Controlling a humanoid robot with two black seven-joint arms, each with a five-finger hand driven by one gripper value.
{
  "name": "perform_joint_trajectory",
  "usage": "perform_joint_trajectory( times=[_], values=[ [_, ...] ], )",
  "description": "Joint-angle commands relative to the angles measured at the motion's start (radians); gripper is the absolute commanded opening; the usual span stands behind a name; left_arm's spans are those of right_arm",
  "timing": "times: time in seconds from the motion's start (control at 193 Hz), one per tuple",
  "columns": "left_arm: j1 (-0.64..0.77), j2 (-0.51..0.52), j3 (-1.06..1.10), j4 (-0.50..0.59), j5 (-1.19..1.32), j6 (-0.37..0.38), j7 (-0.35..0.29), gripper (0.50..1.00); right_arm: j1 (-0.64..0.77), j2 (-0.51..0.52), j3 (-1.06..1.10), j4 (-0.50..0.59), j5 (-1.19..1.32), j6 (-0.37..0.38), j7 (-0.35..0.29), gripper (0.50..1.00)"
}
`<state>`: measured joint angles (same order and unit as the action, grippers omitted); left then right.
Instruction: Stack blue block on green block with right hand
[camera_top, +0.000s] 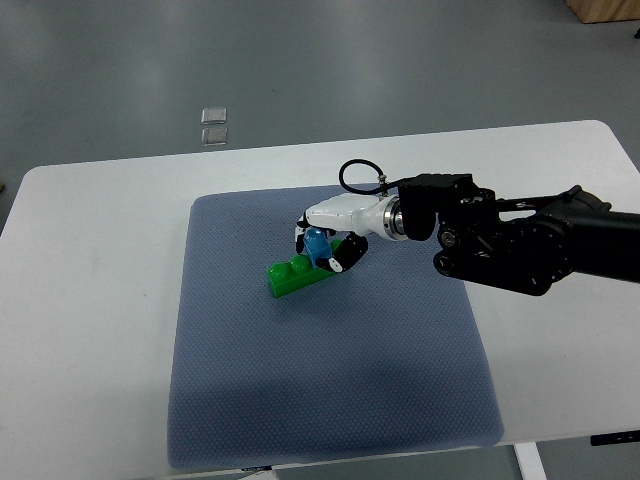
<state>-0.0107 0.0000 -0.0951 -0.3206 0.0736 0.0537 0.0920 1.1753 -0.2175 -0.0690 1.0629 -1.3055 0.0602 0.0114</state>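
The right robot hand (322, 243) holds the blue block (318, 243) just above the green block's (297, 274) right end; that block's long axis runs left-down. Contact seemingly not yet made.

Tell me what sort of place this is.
Probably a robotics lab or test room: a plain white table with a blue-grey mat on a bare grey floor, and only toy blocks, with the right hand closed on the blue block.

The green block (297, 274) and blue block (318, 246) are looking like shiny plastic. The mat (320, 390) is looking like soft, dull cloth. The table (90, 300) is looking smooth.
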Motion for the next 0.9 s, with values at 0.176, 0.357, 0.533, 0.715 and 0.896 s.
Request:
perform_joint_trajectory(
  times=[0.176, 0.357, 0.533, 0.715, 0.896],
  values=[
    [0.0, 0.0, 0.0, 0.0, 0.0, 0.0, 0.0, 1.0, -0.016, 0.0, 0.0, 0.0, -0.001, -0.034, 0.015, 0.541],
    [0.0, 0.0, 0.0, 0.0, 0.0, 0.0, 0.0, 1.0, -0.016, -0.002, 0.002, -0.001, -0.001, -0.051, 0.016, 0.515],
    [0.0, 0.0, 0.0, -0.002, 0.0, 0.0, 0.0, 1.0, -0.022, -0.003, 0.003, -0.001, -0.001, -0.059, 0.016, 0.5],
    [0.0, 0.0, 0.0, -0.002, 0.0, 0.0, 0.0, 1.0, -0.045, -0.002, 0.003, -0.017, -0.003, -0.086, 0.03, 0.5],
    [0.0, 0.0, 0.0, 0.0, 0.0, 0.0, 0.0, 1.0, -0.062, -0.002, 0.005, -0.021, -0.008, -0.102, 0.036, 0.5]
  ],
)
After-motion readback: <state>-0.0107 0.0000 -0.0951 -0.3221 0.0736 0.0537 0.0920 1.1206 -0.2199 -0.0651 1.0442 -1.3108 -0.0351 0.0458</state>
